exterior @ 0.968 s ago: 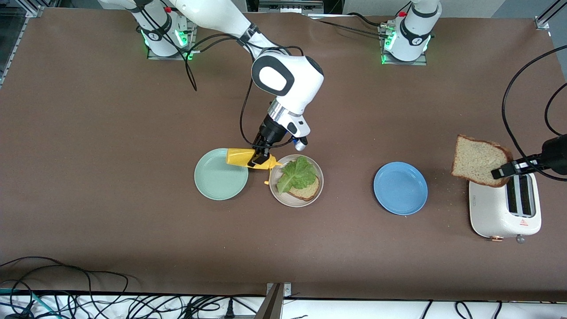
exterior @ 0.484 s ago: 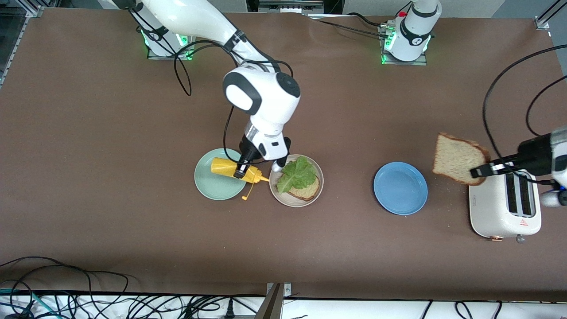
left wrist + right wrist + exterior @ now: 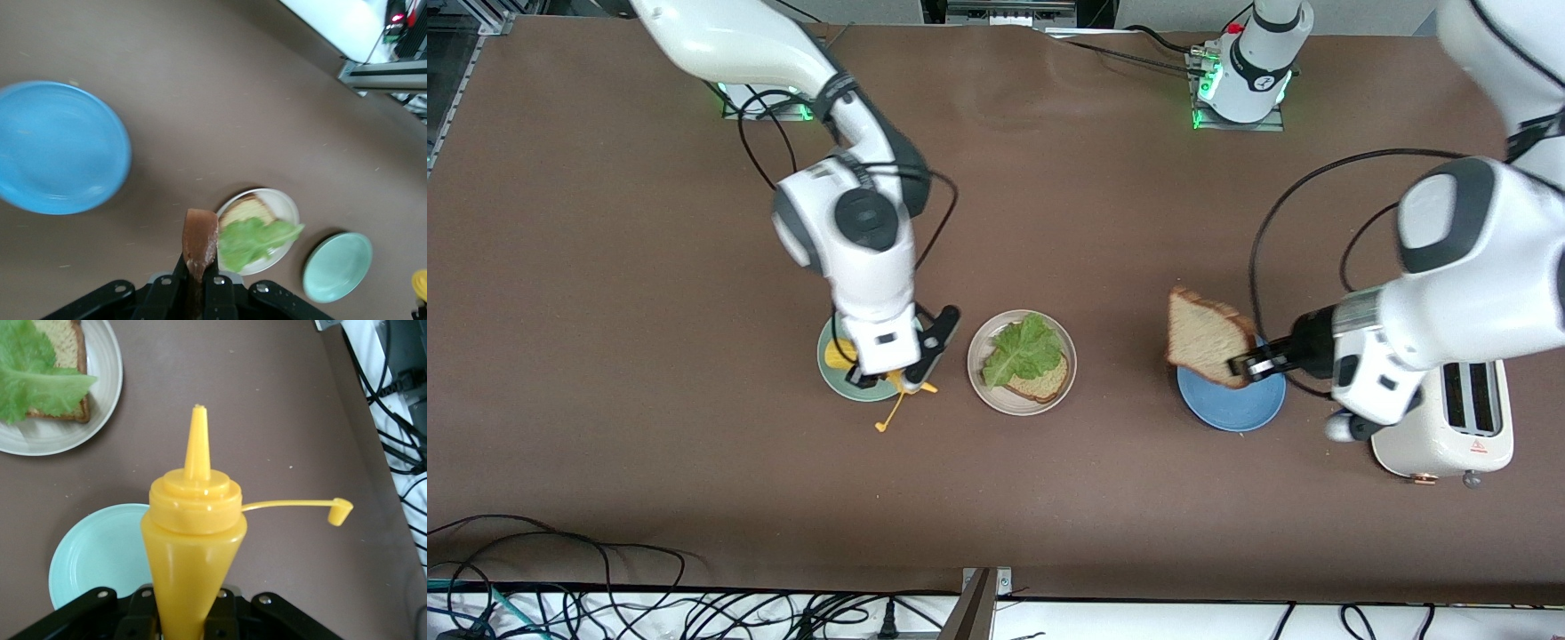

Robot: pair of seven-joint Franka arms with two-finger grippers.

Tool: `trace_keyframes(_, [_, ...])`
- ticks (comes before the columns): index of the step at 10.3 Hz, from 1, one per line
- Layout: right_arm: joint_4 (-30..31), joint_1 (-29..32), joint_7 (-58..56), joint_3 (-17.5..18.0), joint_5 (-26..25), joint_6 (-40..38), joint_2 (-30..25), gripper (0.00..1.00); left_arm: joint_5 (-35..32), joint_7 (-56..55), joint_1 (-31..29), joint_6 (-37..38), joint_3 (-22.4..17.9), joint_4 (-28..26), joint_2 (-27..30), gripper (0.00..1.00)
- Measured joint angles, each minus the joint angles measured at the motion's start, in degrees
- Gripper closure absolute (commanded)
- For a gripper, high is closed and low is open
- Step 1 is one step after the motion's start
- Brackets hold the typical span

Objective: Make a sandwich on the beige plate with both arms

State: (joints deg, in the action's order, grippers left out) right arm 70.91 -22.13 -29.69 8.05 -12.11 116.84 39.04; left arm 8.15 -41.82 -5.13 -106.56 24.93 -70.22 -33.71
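- Firmly clamped, the left gripper (image 3: 1243, 366) has its jaws shut on the edge of a tan, brown-crusted bread slice (image 3: 1206, 336), held on edge over the round blue plate (image 3: 1232, 404).
- Likewise the right gripper (image 3: 882, 378) has its jaws closed around a glossy yellow squeeze bottle (image 3: 192, 547), cone-shaped, its cap (image 3: 339, 512) dangling on a thin tether, over the mint-green plate (image 3: 840, 380).
- On the brown matte surface (image 3: 649, 267), the beige plate (image 3: 1021, 400), round and shallow with a raised rim, carries one bread slice (image 3: 1040, 382) with a ruffled green lettuce leaf (image 3: 1023, 348) on top.
- A white toaster (image 3: 1458, 427) stands at the left arm's end of the surface, beside the blue plate.
- Compared with a second ago, the held slice has travelled from above the toaster to above the blue plate; the bottle has shifted a little away from the beige plate, still over the mint-green plate.
- The beige plate lies between the two grippers, beside the mint-green plate and well apart from the held slice.
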Motion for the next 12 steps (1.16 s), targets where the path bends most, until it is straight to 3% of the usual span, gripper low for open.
trace_keyframes(5, [0.06,13.85,-26.39,-0.06,29.99,0.31,-0.54,1.0,2.43,-10.63,8.5,-27.4,-0.01,-11.04,-3.44,1.0])
trace_keyframes(7, [0.49,16.89,-33.25,-0.01,36.38,-0.77,-0.48,1.0,3.17,-10.66,9.47,-39.08,0.07,-17.1,-3.69,1.0])
trace_keyframes(9, [1.84,19.64,-39.95,-0.05,45.59,-4.73,-0.2,1.0,3.18,-10.71,10.85,-45.26,0.18,-21.64,-3.69,1.0])
trace_keyframes(12, [5.43,26.44,-56.68,-0.09,56.61,-10.34,0.76,1.0,3.18,-11.01,12.69,-46.62,0.26,-23.87,-3.68,1.0])
